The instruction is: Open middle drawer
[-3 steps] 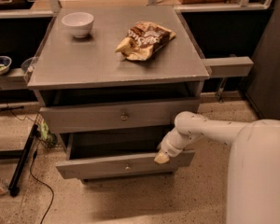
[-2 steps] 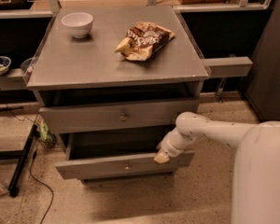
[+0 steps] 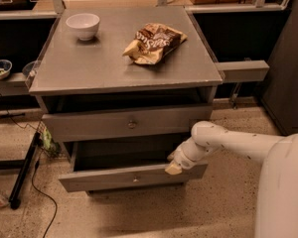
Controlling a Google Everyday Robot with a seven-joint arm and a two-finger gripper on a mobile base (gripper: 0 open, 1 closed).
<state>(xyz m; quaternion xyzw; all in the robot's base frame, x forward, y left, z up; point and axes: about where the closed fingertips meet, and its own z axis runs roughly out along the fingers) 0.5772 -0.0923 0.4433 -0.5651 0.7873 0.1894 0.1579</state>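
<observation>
While it is standing pulled partway out beneath the taller top drawer (image 3: 89,126), the middle drawer (image 3: 104,178) is showing a long flat grey front with a small round knob (image 3: 135,179) at its centre. The gripper (image 3: 175,166) is at the front's right end; its opening cannot be told. Farther back, a white bowl (image 3: 83,25) and a snack bag (image 3: 155,42) are lying on the cabinet top (image 3: 99,71).

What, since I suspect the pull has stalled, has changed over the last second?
Only the arm shifted slightly to the right. The gripper stays at the right end of the middle drawer, which remains pulled partly out; the bowl and snack bag sit as before.
</observation>
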